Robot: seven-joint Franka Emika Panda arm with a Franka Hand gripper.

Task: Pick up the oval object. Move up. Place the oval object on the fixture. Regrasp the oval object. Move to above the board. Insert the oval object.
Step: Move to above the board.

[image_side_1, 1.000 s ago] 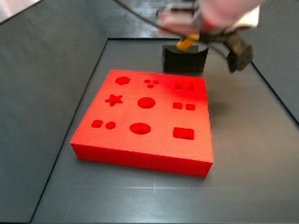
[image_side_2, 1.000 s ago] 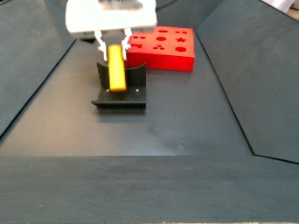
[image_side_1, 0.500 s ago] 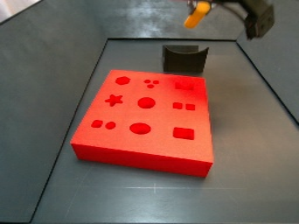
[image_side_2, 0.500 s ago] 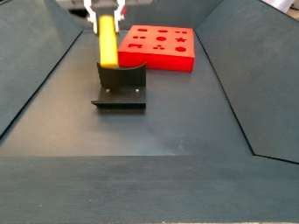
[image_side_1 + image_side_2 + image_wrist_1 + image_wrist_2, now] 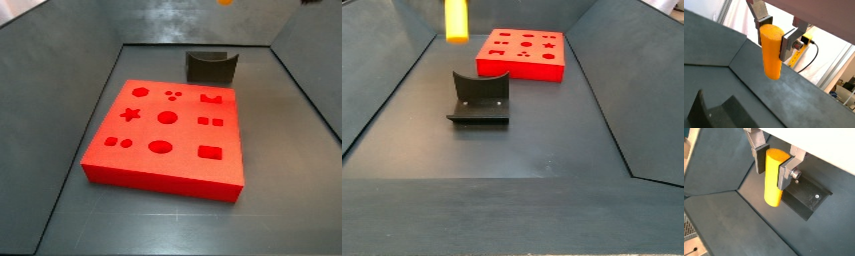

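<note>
Presently my jaws are clenched on the oval object, gripping its upper end; the silver plates and dark pads sit against both sides while the peg hangs at a slant below them, free of any surface, as both wrist views confirm.

A second ago the peg stood in the fixture's notch with me closed on it. Half a second ago it had risen clear. Now only its yellow-orange body shows at the upper edge of a side view, and my jaws are out of both side views. In a wrist view the fixture lies well below the peg, empty; its notch is also bare in a side view.

Judgement: the regrasp is done and the lift is under way. Next is the transfer to above the board, which lies just beside the fixture on the dark floor. The oval recess must be matched in orientation; a slight tilt could jam the peg.
</note>
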